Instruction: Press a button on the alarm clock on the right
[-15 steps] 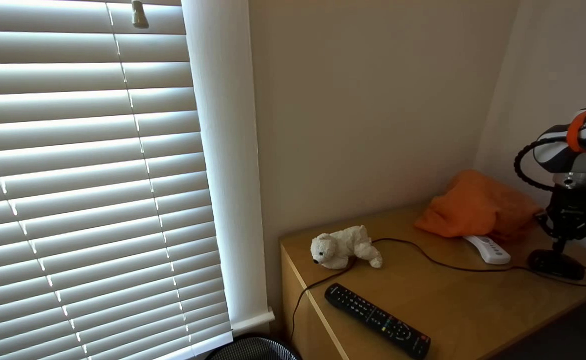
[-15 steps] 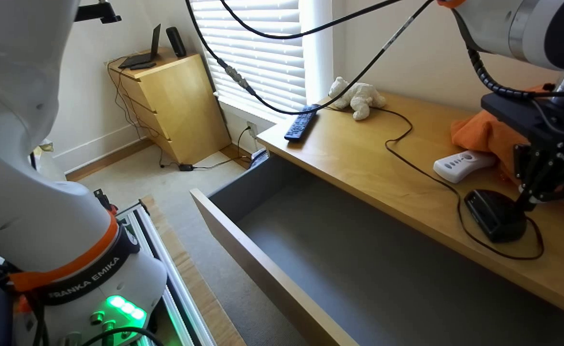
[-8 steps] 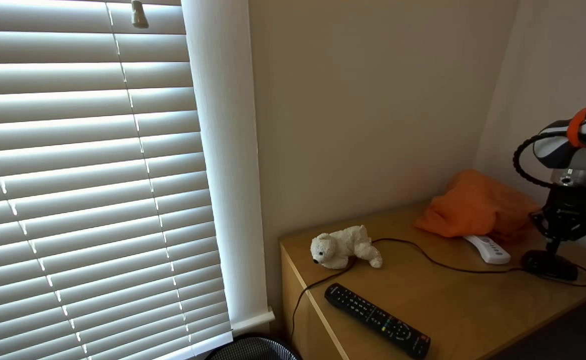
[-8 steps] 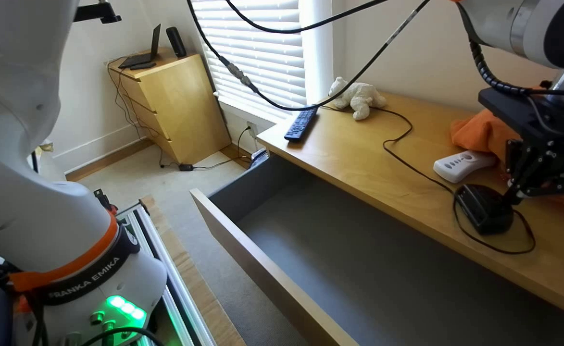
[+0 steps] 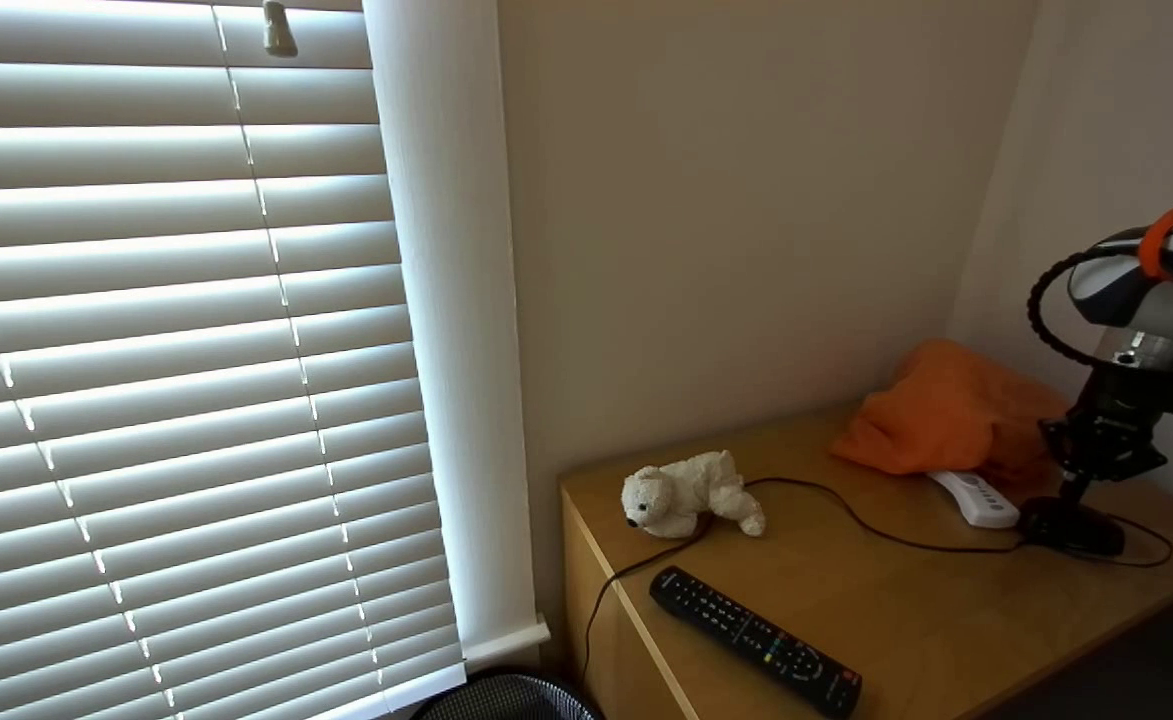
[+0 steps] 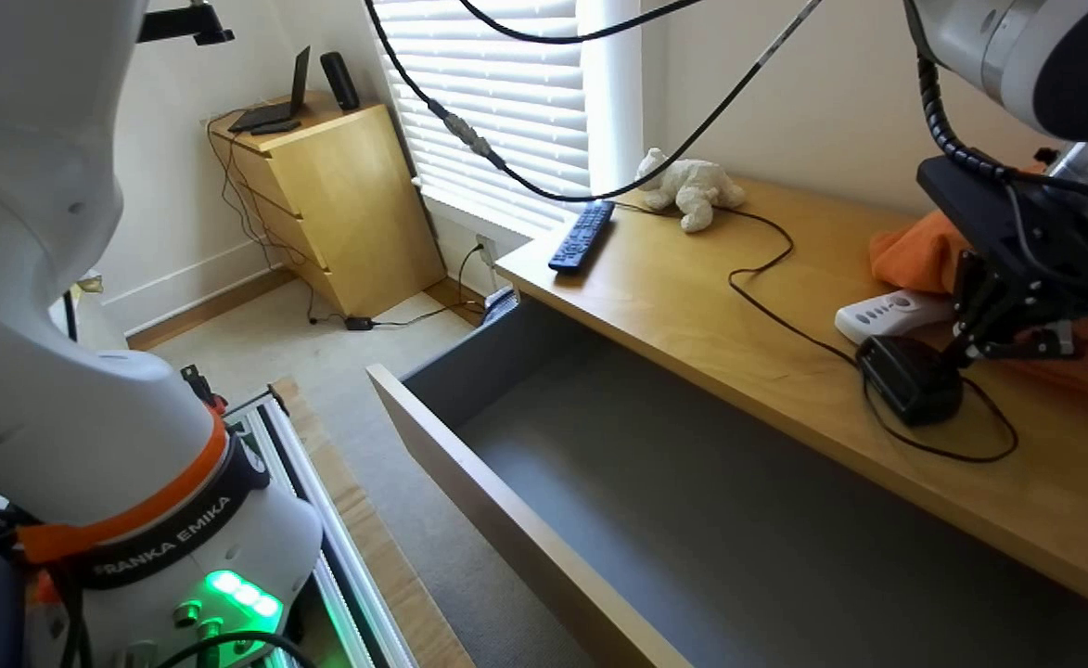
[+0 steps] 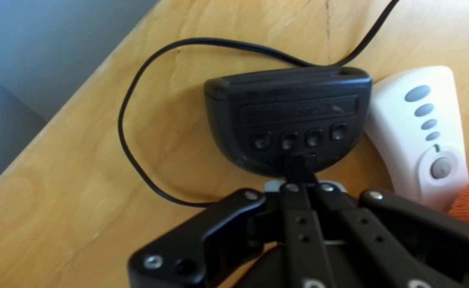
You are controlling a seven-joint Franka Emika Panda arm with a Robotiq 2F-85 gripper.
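The alarm clock (image 7: 294,100) is a low, black, rounded device with a row of several buttons and a black cable. It lies on the dresser top (image 6: 785,297) near the front edge, and also shows in both exterior views (image 5: 1074,527) (image 6: 911,378). My gripper (image 7: 298,162) is shut with nothing seen between its fingertips. The tips stand on the rounded edge of the clock, beside a button below the row. They partly hide that spot. The gripper also shows at the clock in both exterior views (image 5: 1070,490) (image 6: 953,356).
A white remote (image 7: 422,132) lies against or very close beside the clock. An orange cloth (image 5: 956,410) lies behind it. A white plush bear (image 5: 691,495) and a long black remote (image 5: 756,640) lie farther along the dresser. The drawer (image 6: 738,520) below stands open.
The shut gripper and the clock have moved together along the dresser toward the white remote, leftward in both exterior views. The clock's cable has shifted, and the wrist has tilted somewhat.
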